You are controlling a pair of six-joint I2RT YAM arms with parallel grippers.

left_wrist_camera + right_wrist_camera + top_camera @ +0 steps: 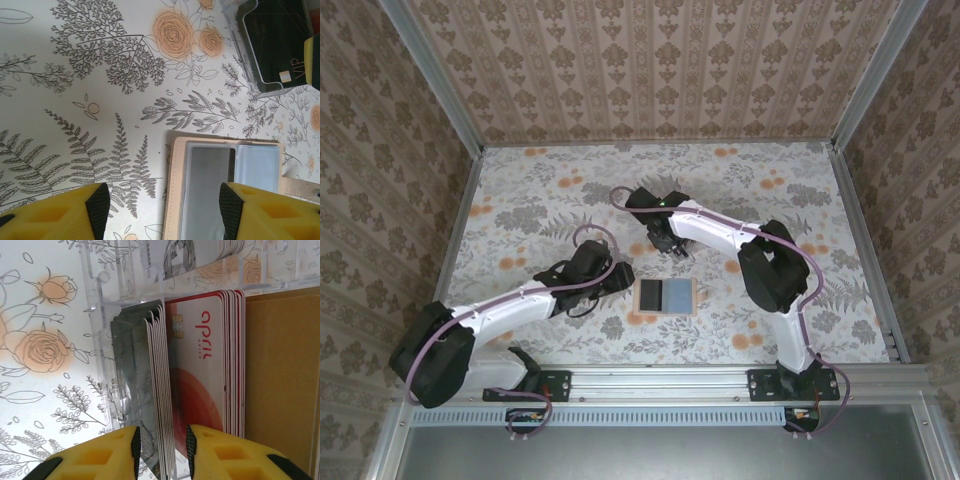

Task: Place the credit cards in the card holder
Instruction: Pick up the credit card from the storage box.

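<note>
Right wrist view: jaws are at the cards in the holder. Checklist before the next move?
1. Right gripper straddles the grey cards: ok.
2. Its grip on any card: cannot tell.
3. Red card stands in the card holder: ok.
4. Left gripper open, nothing held: ok.
5. Wallet lies open; any cards left inside: cannot tell.

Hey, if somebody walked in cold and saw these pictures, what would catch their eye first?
Probably the busy flowered table, with a tan wallet lying open near its middle. Close up, the right gripper straddles a stack of cards standing in the clear card holder, beside a red and white card.
</note>
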